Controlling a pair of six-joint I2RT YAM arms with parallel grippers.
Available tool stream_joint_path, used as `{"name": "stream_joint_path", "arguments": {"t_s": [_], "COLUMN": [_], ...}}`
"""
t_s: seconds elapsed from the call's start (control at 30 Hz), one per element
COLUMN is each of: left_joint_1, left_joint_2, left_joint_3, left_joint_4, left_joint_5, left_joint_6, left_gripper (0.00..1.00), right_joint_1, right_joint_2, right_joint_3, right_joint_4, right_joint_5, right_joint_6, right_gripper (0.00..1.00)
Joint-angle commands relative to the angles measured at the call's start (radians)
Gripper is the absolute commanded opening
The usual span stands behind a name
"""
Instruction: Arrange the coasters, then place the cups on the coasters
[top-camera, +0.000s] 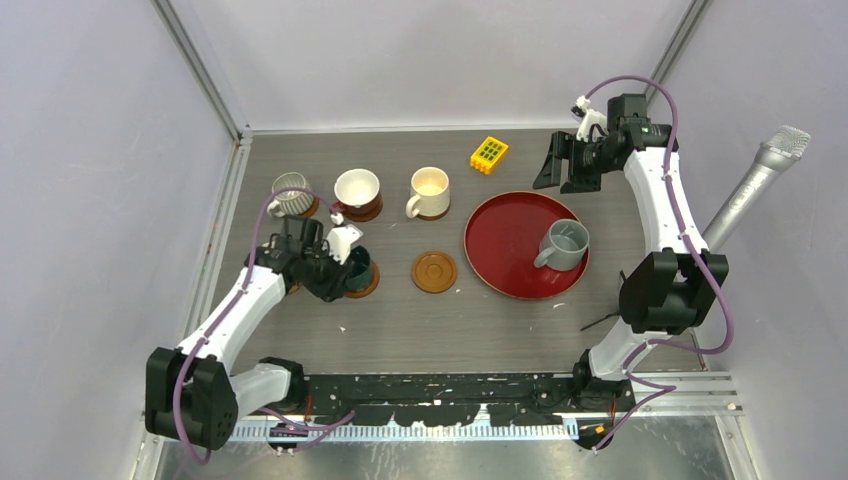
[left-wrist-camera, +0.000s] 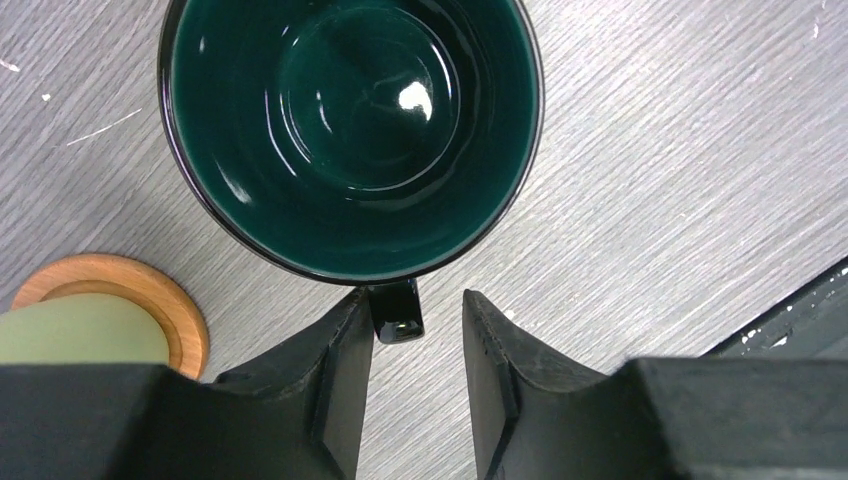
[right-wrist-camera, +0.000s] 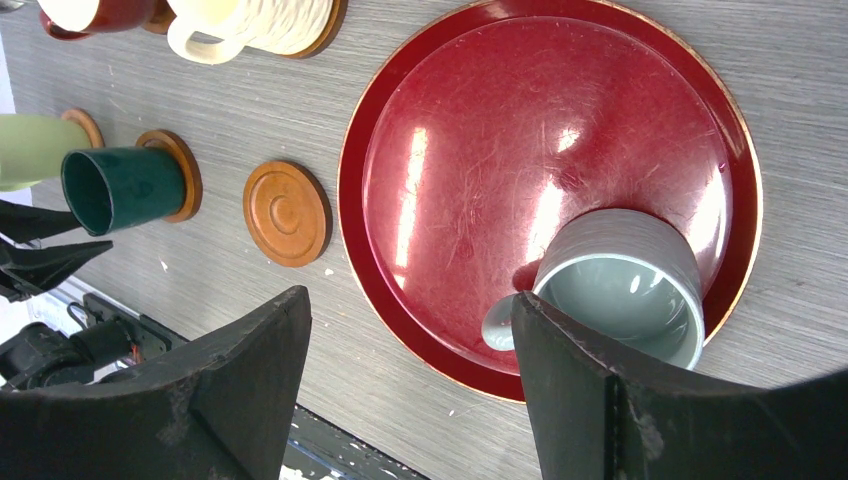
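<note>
dark teal cup (left-wrist-camera: 350, 130) – glossy, deep green inside, small dark handle, upright on a wooden coaster (right-wrist-camera: 185, 175) left of the red tray (top-camera: 500, 235), level with the bare coaster (top-camera: 434, 271) | left gripper (left-wrist-camera: 417, 305) – jaws parted, handle sits between them, not squeezed | right gripper (right-wrist-camera: 410, 305) wide open, holding nothing, above the tray's far side

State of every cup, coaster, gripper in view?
teal cup: on coaster
green cup: on coaster
grey cup: upright, on red tray
spare coaster: bare
cream cup: on coaster
brown cup: on coaster
ribbed cup: on coaster
left gripper: open, astride teal cup's handle
right gripper: open, empty
</note>
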Motion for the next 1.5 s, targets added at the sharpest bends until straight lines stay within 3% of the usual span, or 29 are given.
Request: {"name": "stream_joint_path", "arguments": {"t_s": [0.0,0.13,0.4,0.6,0.8,1.1,1.47], "left_joint_1": [0.004,0.004,0.004,0.003,-0.020,-0.244,-0.579], "left_joint_2": [-0.026,-0.034,-0.050,-0.037,0.071,0.235,0.644], "left_joint_3": [0.053,0.056,0.121,0.235,0.415,0.581,0.930], "left_joint_4": [-0.056,-0.074,-0.101,-0.121,-0.134,-0.029,0.029], "left_joint_5": [0.055,0.078,0.070,0.071,0.072,-0.044,-0.126], "left_joint_6": [0.050,0.067,0.039,0.029,-0.022,-0.054,-0.132], "left_gripper": [0.38,0.41,0.61,0.64,0.65,0.70,0.75], "right_joint_1": [0.006,0.006,0.008,0.008,0.008,0.005,-0.033], "right_joint_2": [-0.014,-0.013,-0.011,-0.008,-0.010,-0.023,-0.025], "right_joint_3": [0.014,0.014,0.016,0.028,0.038,0.087,0.262], "right_joint_4": [0.020,0.021,0.016,0.007,0.002,-0.024,-0.071], "right_joint_5": [-0.005,-0.005,-0.005,-0.002,0.009,0.036,0.073], "right_joint_6": [0.006,0.006,-0.001,-0.013,-0.021,-0.041,-0.004], "right_gripper": [0.78,0.78,0.78,0.77,0.78,0.78,0.80]}}
